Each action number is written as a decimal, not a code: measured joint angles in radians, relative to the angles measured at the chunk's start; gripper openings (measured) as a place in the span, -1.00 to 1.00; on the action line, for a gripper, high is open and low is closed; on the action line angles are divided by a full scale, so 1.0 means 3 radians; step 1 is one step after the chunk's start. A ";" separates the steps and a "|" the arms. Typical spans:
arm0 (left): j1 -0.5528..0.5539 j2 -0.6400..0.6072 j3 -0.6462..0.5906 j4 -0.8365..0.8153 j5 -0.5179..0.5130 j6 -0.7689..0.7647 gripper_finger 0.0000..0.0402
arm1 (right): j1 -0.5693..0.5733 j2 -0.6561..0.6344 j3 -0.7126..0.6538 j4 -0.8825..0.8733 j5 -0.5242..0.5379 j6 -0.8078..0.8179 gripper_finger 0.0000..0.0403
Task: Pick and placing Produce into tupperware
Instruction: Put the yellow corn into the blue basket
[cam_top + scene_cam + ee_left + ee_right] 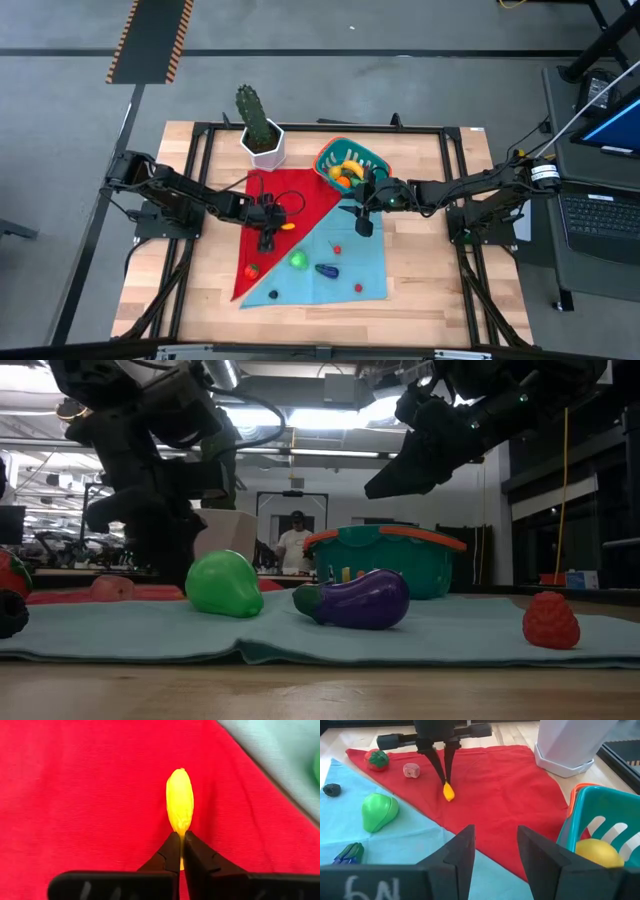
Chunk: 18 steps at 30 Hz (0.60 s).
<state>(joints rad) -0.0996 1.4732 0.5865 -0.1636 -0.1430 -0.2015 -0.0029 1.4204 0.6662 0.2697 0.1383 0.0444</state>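
Item one: my left gripper [181, 842], fingers pinched together on the near tip of a small yellow toy vegetable [179, 800] lying on the red cloth [75, 795]. Item two: my right gripper [495, 847], raised beside the teal tupperware [352, 160], fingers partly apart and empty. Item three: green pear [224, 584], purple eggplant [358, 599] and red raspberry [551, 620] lying on the light blue cloth [450, 635].

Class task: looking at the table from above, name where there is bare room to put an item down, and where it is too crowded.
Free: bare wood of the table left of the red cloth, and wood right of the blue cloth. Crowded: the back edge, where cactus pot and tupperware stand, and the cloths, strewn with produce under both grippers.
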 joint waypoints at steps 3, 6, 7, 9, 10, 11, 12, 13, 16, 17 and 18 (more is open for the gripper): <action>0.0034 -0.0047 0.0000 -0.0016 0.0028 0.0083 -0.98 | 0.0000 0.0000 0.0000 -0.0004 0.0000 0.0001 -0.26; 0.0096 -0.0132 0.0000 -0.0030 0.0132 0.0099 -0.99 | 0.0000 0.0000 0.0000 -0.0006 0.0000 0.0001 -0.26; 0.0114 -0.0174 0.0000 -0.0037 0.0179 0.0126 -0.99 | 0.0001 0.0000 0.0000 -0.0006 0.0000 0.0001 -0.26; 0.0140 -0.0266 0.0000 -0.0039 0.0268 0.0179 -0.99 | 0.0001 0.0000 0.0000 -0.0006 0.0000 0.0001 -0.26; 0.0148 -0.0319 0.0000 -0.0041 0.0299 0.0199 -0.99 | 0.0001 0.0000 0.0000 -0.0006 0.0000 0.0000 -0.26; 0.0159 -0.0372 0.0000 -0.0046 0.0316 0.0244 -0.99 | 0.0000 0.0000 0.0000 -0.0006 0.0000 0.0001 -0.26; 0.0174 -0.0436 0.0001 -0.0093 0.0335 0.0280 -0.99 | 0.0000 0.0000 0.0000 -0.0007 0.0000 0.0000 -0.26; 0.0192 -0.0508 0.0001 -0.0177 0.0337 0.0310 -0.99 | 0.0001 0.0000 0.0000 -0.0008 0.0000 0.0001 -0.26; 0.0265 -0.0729 0.0001 -0.0405 0.0339 0.0324 -0.99 | 0.0000 0.0000 0.0000 -0.0007 0.0000 0.0001 -0.26; 0.0287 -0.0815 0.0001 -0.0496 0.0339 0.0325 -1.00 | 0.0001 0.0000 0.0000 -0.0007 0.0000 0.0001 -0.26; 0.0309 -0.0893 0.0001 -0.0558 0.0339 0.0333 -1.00 | 0.0000 0.0000 0.0000 -0.0006 0.0000 0.0001 -0.26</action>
<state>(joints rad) -0.0067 1.2054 0.5869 -0.3311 -0.0414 -0.1016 -0.0027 1.4204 0.6662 0.2679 0.1383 0.0448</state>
